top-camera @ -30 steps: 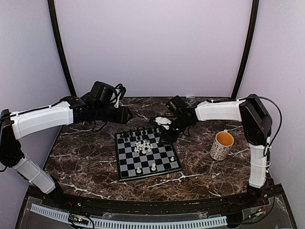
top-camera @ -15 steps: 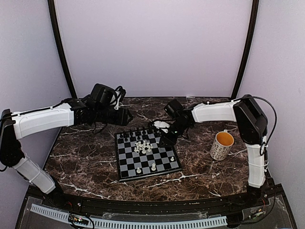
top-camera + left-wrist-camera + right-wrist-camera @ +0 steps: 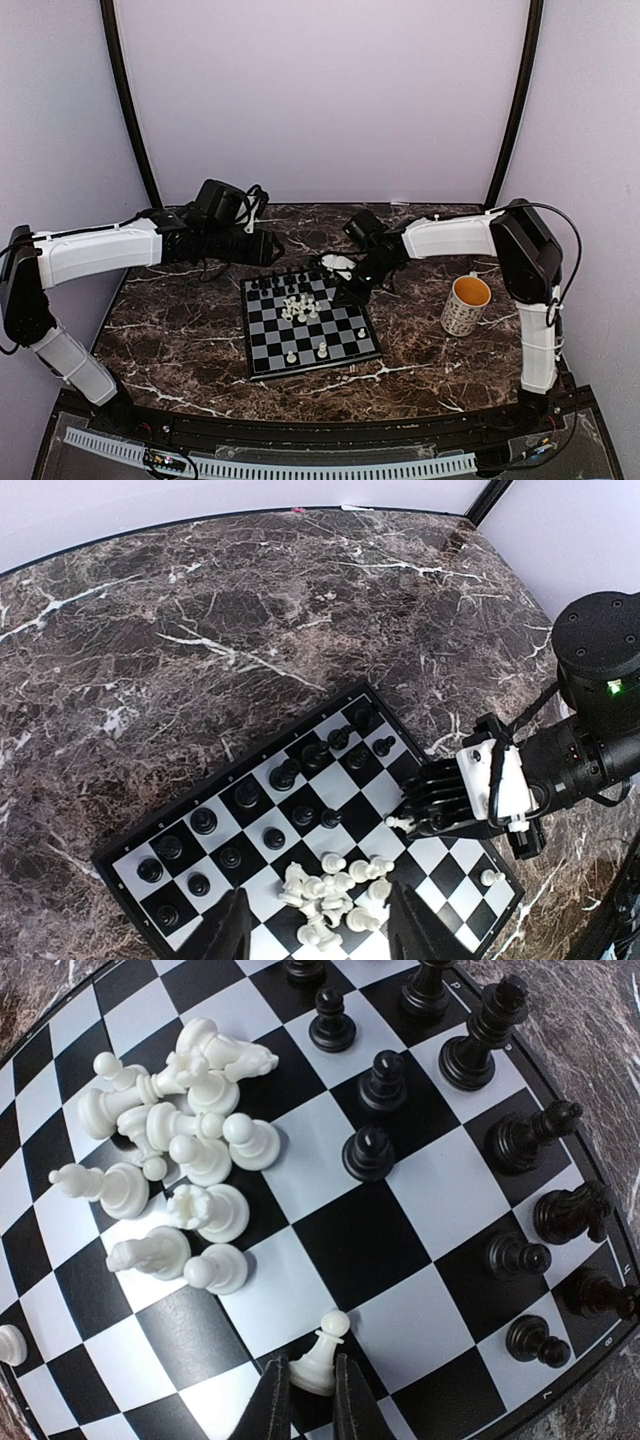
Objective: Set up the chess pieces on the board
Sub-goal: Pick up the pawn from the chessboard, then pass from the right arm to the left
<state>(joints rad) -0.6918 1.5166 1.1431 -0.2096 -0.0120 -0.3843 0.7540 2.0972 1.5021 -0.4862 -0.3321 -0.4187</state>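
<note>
- Over the far right part of the small square checkered board of black and grey-white squares, the right tool has just drawn its jaws in. A second ago they stood apart; now, in the right wrist view, the right tool pinches the base of a tiny white pawn.
- That pawn lies on its side on the board. It is apart from the heap of tipped white chessmen near the middle and short of the upright black chessmen ranged along the edge.
- The right arm has also shifted slightly to its left, and the left arm has stretched a little further towards the centre.
- The left tool holds its jaws apart with nothing between them, hovering above the dark brown marbled surface behind the board's far left corner.
- The fresh pinch suggests that one more carry is starting, probably towards the near side, where three white pieces stand alone.
- Most of the white chessmen lie in the heap, so the set-up looks well short of done.
- No brand or word can be read anywhere.
- Tiny marks run along the board's dark border in the right wrist view, but they are too small to make out.
- A white mug with a dark speckled pattern and an orange inside stands on the surface, well to the right of the board, and its pattern does not resolve into letters.
</note>
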